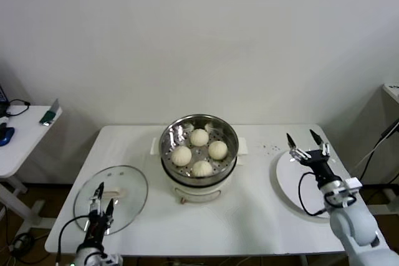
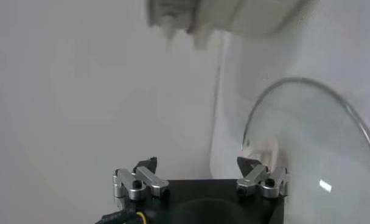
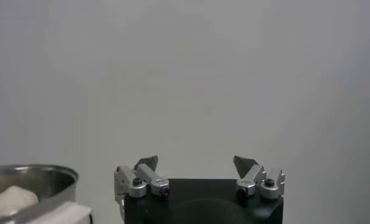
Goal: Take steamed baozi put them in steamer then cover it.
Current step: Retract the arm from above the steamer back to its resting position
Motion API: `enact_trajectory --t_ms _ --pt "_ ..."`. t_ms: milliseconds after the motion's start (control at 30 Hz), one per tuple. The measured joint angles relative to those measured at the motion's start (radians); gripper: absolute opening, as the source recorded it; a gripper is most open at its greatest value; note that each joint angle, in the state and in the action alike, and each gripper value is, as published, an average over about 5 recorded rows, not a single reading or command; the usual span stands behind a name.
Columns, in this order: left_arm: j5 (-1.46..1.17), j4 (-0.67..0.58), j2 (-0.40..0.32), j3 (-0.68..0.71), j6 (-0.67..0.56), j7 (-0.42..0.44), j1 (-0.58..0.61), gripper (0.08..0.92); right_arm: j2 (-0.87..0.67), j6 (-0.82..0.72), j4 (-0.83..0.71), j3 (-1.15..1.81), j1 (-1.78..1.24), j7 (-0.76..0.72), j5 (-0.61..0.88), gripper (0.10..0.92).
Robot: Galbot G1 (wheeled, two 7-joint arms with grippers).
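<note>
Four baozi (image 1: 199,152) sit in the steamer (image 1: 199,156). Cover (image 1: 111,198) lies at the left claw's (image 1: 100,198) 12 o'clock, nearest arm; both claws open, empty.

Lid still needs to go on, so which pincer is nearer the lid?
Left. The left pincer hovers over the lid; the right pincer is across the steamer, above the plate.

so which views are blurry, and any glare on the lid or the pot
Head view: sharp, bright reflections on the steamer wall, faint sheen on the glass lid. Left wrist view: lid and everything past the left gripper is soft. Right wrist view: blank wall, blurred steamer rim.
</note>
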Motion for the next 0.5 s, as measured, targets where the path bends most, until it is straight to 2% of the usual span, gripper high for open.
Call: enact_trajectory --t_ms 500 --pt "0.178 0.207 0.002 -0.012 0.014 -0.091 -0.149 0.823 0.081 -0.006 0.022 0.077 -0.127 0.006 -0.061 0.823"
